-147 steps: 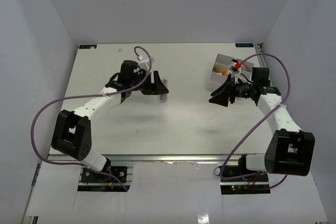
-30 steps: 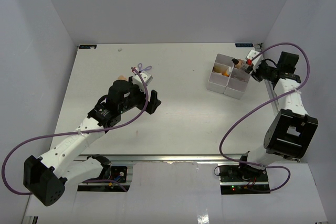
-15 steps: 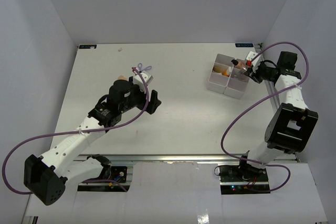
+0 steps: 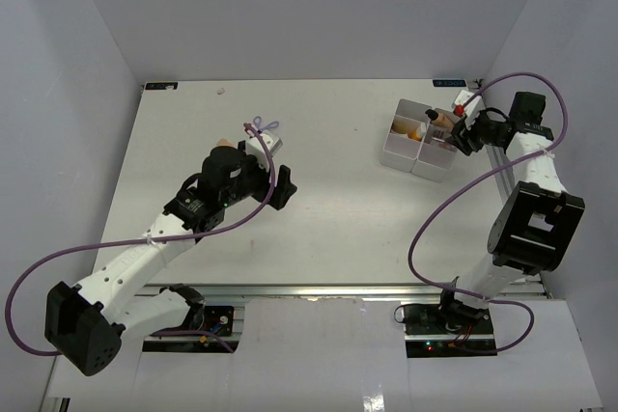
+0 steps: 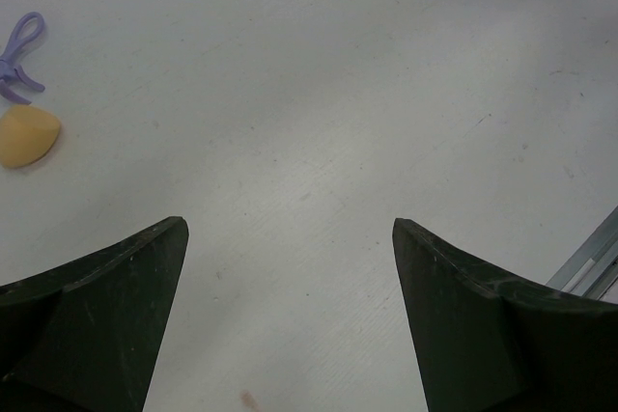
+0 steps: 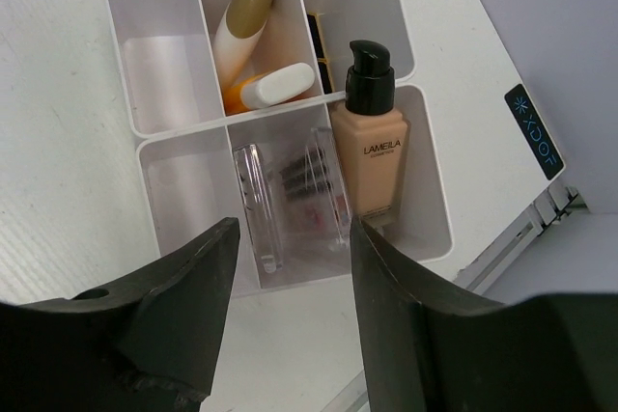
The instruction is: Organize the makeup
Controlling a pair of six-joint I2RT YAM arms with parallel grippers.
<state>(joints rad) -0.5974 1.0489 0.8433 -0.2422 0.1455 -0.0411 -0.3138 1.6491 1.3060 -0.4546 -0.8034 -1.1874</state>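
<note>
Release is the change here: the right claw (image 6: 293, 238), pinched nearly shut a second ago, now has its fingers spread apart and grips nothing. It hangs over the white plastic compartment tray (image 6: 145, 137) at the far right of the surface (image 4: 338, 209). The beige foundation bottle with a black pump cap (image 6: 372, 161) rests in the tray's corner compartment, clear of both fingers. A clear plastic case (image 6: 290, 195) sits in the compartment next to it. Behind them, an orange tube with a white cap (image 6: 266, 89) and a cream tube with a gold cap (image 6: 243, 12) share one compartment, and a black-gold lipstick tube (image 6: 316, 36) lies in the next.

The left claw (image 5: 288, 238) is spread as wide as before, empty, and hovers over bare surface where it was a second ago. Out on the surface, well apart from the tray, a beige egg-shaped sponge (image 5: 27, 135) and a purple looped tool (image 5: 19, 55) lie just beside each other.
</note>
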